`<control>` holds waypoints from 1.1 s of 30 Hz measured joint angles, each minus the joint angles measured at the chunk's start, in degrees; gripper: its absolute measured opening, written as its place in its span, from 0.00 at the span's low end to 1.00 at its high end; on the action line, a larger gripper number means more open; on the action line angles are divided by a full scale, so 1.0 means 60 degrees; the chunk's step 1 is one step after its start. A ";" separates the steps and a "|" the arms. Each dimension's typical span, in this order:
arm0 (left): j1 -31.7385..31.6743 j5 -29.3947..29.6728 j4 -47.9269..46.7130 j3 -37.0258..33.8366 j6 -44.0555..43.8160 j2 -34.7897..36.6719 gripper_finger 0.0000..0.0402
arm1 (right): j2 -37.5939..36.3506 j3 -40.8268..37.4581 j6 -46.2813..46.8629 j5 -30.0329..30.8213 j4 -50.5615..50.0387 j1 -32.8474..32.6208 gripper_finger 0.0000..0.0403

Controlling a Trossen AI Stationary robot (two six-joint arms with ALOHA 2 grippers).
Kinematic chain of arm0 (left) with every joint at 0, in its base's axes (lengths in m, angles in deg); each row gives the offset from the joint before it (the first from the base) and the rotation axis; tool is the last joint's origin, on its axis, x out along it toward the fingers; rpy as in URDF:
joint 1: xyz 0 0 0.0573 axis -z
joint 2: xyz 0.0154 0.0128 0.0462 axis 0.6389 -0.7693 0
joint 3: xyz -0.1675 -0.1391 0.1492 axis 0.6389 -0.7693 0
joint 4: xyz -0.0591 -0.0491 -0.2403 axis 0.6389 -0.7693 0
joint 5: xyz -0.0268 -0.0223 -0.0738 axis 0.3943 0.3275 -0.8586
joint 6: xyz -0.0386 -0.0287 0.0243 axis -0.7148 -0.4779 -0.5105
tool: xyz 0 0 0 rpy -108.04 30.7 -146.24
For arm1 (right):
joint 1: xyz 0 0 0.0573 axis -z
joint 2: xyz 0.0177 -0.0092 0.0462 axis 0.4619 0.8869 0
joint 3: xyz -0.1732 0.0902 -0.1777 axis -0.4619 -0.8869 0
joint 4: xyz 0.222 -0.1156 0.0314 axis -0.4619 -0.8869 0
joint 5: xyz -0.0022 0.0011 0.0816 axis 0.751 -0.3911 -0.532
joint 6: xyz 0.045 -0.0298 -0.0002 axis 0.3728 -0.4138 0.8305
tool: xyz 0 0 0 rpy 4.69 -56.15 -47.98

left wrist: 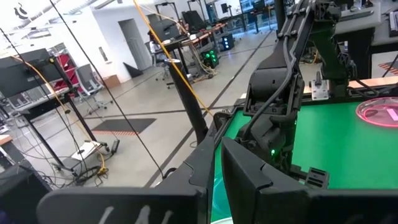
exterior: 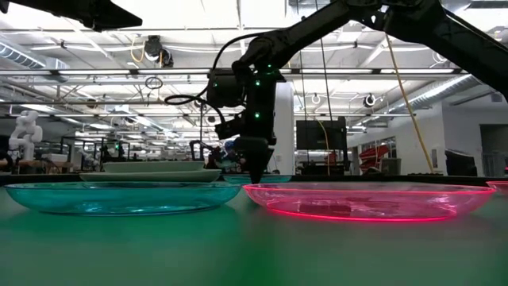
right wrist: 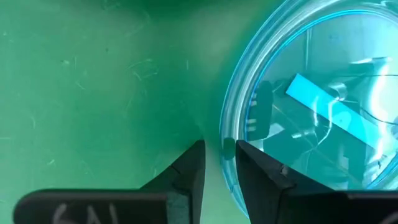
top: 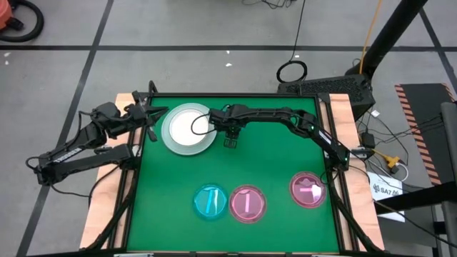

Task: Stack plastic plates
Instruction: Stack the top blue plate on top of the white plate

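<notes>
We see the left pincer (top: pixel 152 114), fingers pressed together, waiting at the surface's (top: pixel 278 164) ten-o'clock corner. Beside it, at eleven o'clock, stands the unfinished stack of pale plates (top: pixel 188 129). The right pincer (top: pixel 230 137), hanging near twelve o'clock, holds nothing. Left to stack: blue plate (top: pixel 211 201), pink plate (top: pixel 247 203), second pink plate (top: pixel 308 189), from six to four o'clock.

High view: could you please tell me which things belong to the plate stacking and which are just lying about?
Job: pale plate stack; cyan plate; middle pink plate; outer pink plate; right hand beside the stack.
Lying about: cable coil; yellow plug among floor cables.
</notes>
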 joint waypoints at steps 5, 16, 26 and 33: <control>0.0003 0.0000 0.0001 0.0000 0.0000 0.0000 0.09 | 0.0000 -0.0007 -0.0008 0.0007 -0.0006 0.0000 0.21; 0.0002 0.0000 -0.0075 0.0000 -0.0058 0.0002 0.09 | -0.0230 -0.0025 -0.2353 0.1171 -0.1874 -0.0381 0.18; 0.0001 0.0002 -0.0149 0.0000 0.0000 0.0000 0.09 | -0.0255 -0.0025 -0.2517 0.1173 -0.0807 -0.0017 0.05; 0.0000 0.0001 -0.0146 0.0000 0.0000 0.0000 0.09 | -0.0255 -0.0025 -0.1983 0.0452 -0.0747 0.0178 0.01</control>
